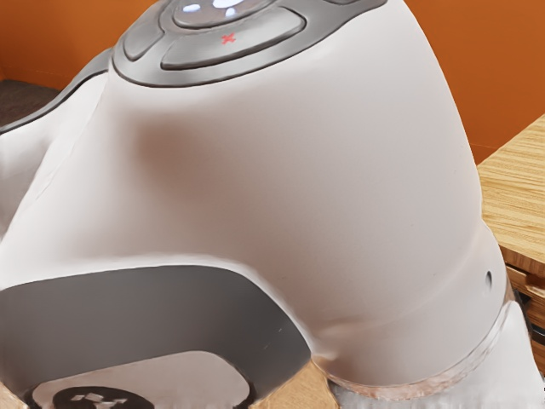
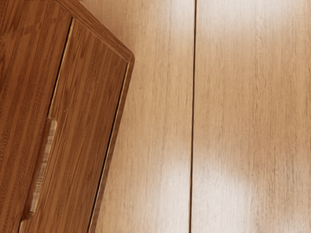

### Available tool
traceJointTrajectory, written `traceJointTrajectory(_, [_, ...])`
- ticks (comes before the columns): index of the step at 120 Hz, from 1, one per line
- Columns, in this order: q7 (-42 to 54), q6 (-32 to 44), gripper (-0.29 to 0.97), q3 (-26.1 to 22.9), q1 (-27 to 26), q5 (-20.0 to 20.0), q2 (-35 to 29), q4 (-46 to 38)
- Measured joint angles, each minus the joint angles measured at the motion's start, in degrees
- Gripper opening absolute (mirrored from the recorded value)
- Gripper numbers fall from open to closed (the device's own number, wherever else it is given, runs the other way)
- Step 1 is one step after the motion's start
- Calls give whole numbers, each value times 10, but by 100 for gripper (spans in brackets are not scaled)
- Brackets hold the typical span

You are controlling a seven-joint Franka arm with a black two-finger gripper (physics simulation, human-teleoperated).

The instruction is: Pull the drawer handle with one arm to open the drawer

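Exterior view first: you won't get much from it. The arm's big white-and-grey shell [image 1: 298, 196] is right up against the camera, with an orange wall [image 1: 477, 60] behind it. At the exterior view's right edge there's a slice of the striped wooden cabinet [image 1: 521, 183], so the cabinet lies off toward that side of the arm. Whether the gripper is wide or narrow, I honestly can't tell from this, so don't assume either.

The wrist view is the useful one. Most of what the hand looks down on is the pale wood plank table [image 2: 248, 121], with a dark seam [image 2: 193, 97] running through it. The cabinet's dark brown wooden drawer front [image 2: 85, 126] sits off to one side of that seam, and the slim wooden bar handle [image 2: 41, 167] is further out again, on the far side of the panel from the seam.

So the handle isn't under the hand. It's off to the side, well apart from where the camera is centred. Its long axis runs along the drawer front's long edges, close to parallel with the seam and slightly tilted.

I'd say you're at the approach stage: slide the hand across to the bar, then line the grip up across its length before closing.
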Motion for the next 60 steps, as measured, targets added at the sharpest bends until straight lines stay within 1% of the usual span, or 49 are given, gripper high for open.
traceJointTrajectory(19, [18,49,65,-2,-1,22,-2,-3])
traceJointTrajectory(36, [28,78,65,-2,0,25,1,-16])
traceJointTrajectory(60, [36,97,65,1,3,24,2,-21])
